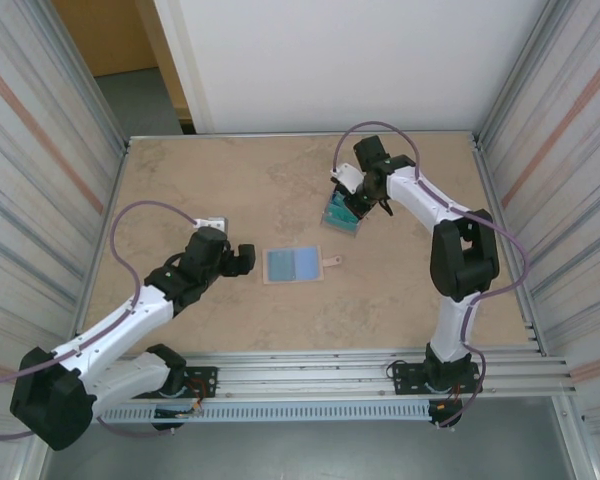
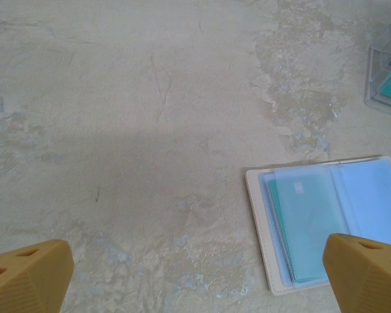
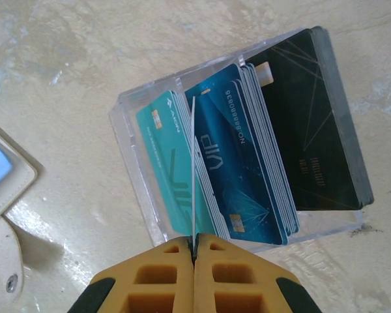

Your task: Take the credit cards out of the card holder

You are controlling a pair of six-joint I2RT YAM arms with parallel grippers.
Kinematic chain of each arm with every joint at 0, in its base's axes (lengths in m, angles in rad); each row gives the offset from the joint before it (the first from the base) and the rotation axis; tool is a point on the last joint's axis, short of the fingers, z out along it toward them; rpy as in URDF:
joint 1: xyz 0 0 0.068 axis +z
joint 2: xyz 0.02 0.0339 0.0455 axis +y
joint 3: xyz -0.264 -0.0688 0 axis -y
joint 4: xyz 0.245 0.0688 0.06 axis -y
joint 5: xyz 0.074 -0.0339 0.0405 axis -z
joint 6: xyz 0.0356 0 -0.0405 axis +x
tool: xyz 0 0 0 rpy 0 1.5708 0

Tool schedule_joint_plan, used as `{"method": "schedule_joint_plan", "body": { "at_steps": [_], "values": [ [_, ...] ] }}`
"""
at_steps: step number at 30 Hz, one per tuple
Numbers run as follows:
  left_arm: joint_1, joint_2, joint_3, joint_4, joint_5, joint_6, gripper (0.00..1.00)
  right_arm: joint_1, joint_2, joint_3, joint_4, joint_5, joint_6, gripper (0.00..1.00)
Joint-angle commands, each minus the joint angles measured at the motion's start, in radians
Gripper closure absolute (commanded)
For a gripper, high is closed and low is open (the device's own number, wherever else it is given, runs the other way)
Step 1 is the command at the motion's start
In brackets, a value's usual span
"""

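With the left gripper [image 1: 242,258] fully released just beside the spread card holder [image 1: 293,264], where a teal card [image 2: 306,222] sits sleeved, lower the right gripper [image 3: 194,251], clenched on a thin card [image 3: 193,163], squarely between the clear box [image 3: 133,117] stacks before releasing.

Matt tabletop, glossy plastics, soft beige wallet skin

The mottled beige tabletop [image 2: 117,130] looks matt and faintly rough, like worn stone-print laminate. The beige bifold card holder [image 2: 255,222] has a soft, leather-like rim with fine stitching; its clear plastic sleeves lie smooth and shiny over a teal plastic card [image 2: 306,222]. The transparent plastic box [image 3: 127,130] is glossy, holding slick teal cards [image 3: 166,163], gleaming blue cards [image 3: 238,150] and duller black cards [image 3: 319,117]. The thin card [image 3: 193,169] seen edge-on shows a pale, smooth edge. The yellow-orange plastic fingers of the right gripper [image 3: 194,251] and the left gripper [image 2: 199,257] look matt and finely layered, while the ribbed wall panels [image 1: 30,180] and base rails [image 1: 310,365] have a dull metal sheen.
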Motion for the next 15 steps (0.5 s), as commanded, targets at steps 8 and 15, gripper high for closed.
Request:
{"method": "schedule_joint_plan", "body": {
  "at_steps": [8,15],
  "values": [
    [0.017,0.004,0.006,0.019,0.018,-0.019,0.01,0.026,0.047,0.03,-0.046,-0.01,-0.05,1.0],
    [0.021,0.002,0.007,0.019,0.024,-0.02,0.01,0.038,0.078,0.037,-0.061,-0.005,-0.051,0.92]
  ]
}}
